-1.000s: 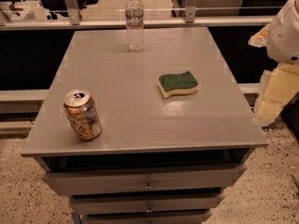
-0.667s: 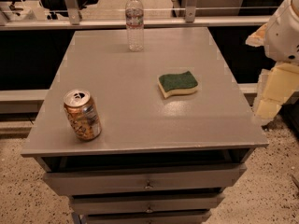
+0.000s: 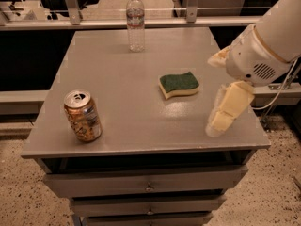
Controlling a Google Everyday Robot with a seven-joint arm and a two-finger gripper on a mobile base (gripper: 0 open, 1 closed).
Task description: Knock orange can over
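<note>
The sponge [image 3: 178,84] could be swept before the can [image 3: 83,115] is reached by the open gripper [image 3: 212,94], far right.

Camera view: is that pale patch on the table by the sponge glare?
In the camera view, likely yes: a soft sheen on the table just in front of the sponge; the top of the can glints too. The end effector, over the table's right front corner, casts no clear shadow.

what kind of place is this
Probably a robot test lab: a grey drawer cabinet on speckled floor, metal frames behind, the gripper hovering over its right edge.
</note>
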